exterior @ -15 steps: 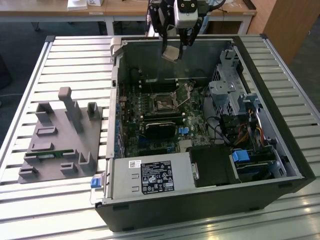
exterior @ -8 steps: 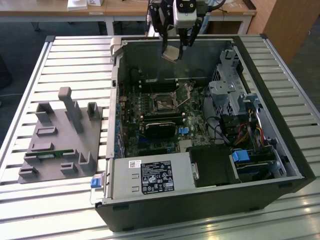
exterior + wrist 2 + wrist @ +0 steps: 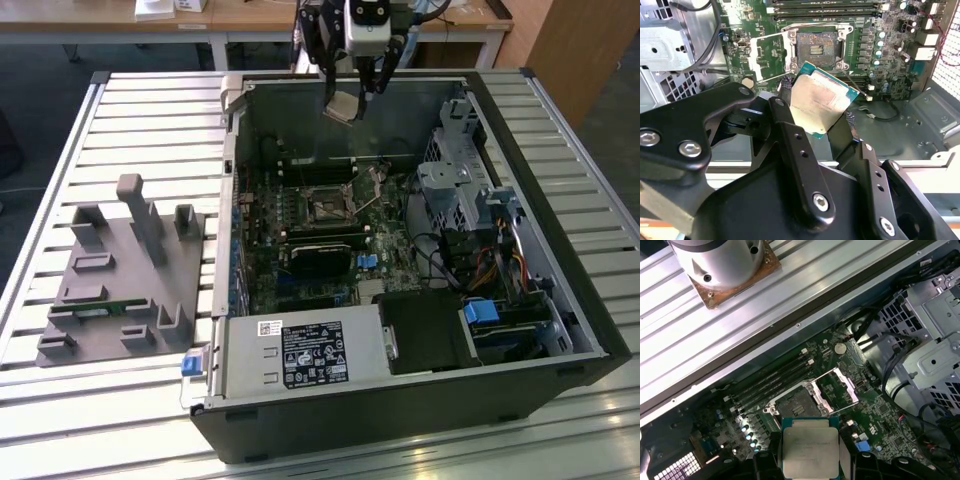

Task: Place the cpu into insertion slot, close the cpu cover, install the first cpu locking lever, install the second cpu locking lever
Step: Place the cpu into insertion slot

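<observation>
My gripper point(image 3: 350, 97) hangs above the open computer case, near its far wall, and is shut on the cpu point(image 3: 341, 107). The cpu point(image 3: 820, 100) is a square chip with a silver-grey top and a green edge, pinched at two opposite sides by the black fingers point(image 3: 784, 90). In the first wrist view the cpu point(image 3: 810, 447) sits level between the pads. Below it on the motherboard lies the insertion slot point(image 3: 816, 49) point(image 3: 795, 405) point(image 3: 328, 208), open with a dark centre. The cpu cover point(image 3: 767, 52) point(image 3: 837, 387) is swung open beside the slot.
The case point(image 3: 560, 300) lies on a slatted table. Inside are long black memory slots point(image 3: 825, 9), a black card point(image 3: 320, 255), a drive cage point(image 3: 455, 190) with cables, and a power supply point(image 3: 300, 355). A grey fixture block point(image 3: 120, 270) stands at the exterior view's left.
</observation>
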